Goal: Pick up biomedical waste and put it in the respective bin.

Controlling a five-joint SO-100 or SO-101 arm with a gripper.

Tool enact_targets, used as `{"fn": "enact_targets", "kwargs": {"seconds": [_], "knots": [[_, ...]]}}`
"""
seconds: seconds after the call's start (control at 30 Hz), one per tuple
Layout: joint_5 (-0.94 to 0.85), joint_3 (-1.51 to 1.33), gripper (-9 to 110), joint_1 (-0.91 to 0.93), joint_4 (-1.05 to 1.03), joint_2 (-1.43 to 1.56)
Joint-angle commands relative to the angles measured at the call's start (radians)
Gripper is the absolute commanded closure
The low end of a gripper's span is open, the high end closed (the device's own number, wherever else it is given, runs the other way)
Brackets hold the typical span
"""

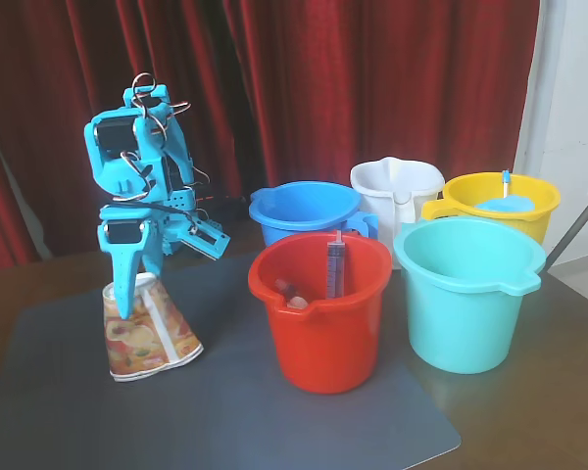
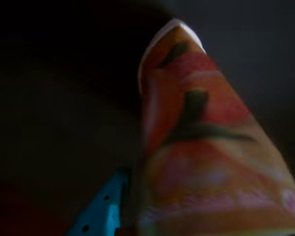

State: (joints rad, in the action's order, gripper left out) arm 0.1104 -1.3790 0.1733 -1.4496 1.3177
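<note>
The fixed view shows the whole table, and the wrist view shows almost only the paper cup (image 2: pixel 206 147), very close and blurred, with a piece of one turquoise finger (image 2: pixel 101 211) at the bottom edge. In the fixed view the crushed paper cup (image 1: pixel 149 333) stands on its wide end on a grey mat (image 1: pixel 225 421), at the left side. The gripper (image 1: pixel 129 289) comes down from above and its fingers are at the narrow top of the cup; one finger lies over the front of the cup. The fingers seem to pinch the cup's top, but I cannot tell for sure from these pictures whether they are closed on it.

Only the fixed view shows the buckets. The red bucket (image 1: pixel 318 313) stands in the middle on the mat, with a syringe (image 1: pixel 335 266) upright inside it. The turquoise bucket (image 1: pixel 467 294) is to the right of the red one, near it, with its pouring lip toward the front. Behind are a blue bucket (image 1: pixel 309 211), a white jug (image 1: pixel 397 191) and a yellow bucket (image 1: pixel 500 201).

Between the cup and the red bucket the mat is free. The front edge of the mat lies near the bottom of the fixed view.
</note>
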Motion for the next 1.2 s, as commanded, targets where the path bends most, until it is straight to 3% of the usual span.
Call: {"fn": "enact_targets", "kwargs": {"seconds": [0.0,0.2,0.37,0.6,1.07,1.17], "knots": [[-0.038,0.011,70,0.032,0.025,0.012],[-0.029,-0.023,77,0.041,0.066,0.012],[-0.044,-0.034,103,0.041,0.153,-0.009],[-0.015,0.021,102,0.041,0.152,-0.091],[0.765,0.413,102,0.032,-0.021,-0.075],[0.844,0.488,102,0.031,-0.034,-0.075]]}}
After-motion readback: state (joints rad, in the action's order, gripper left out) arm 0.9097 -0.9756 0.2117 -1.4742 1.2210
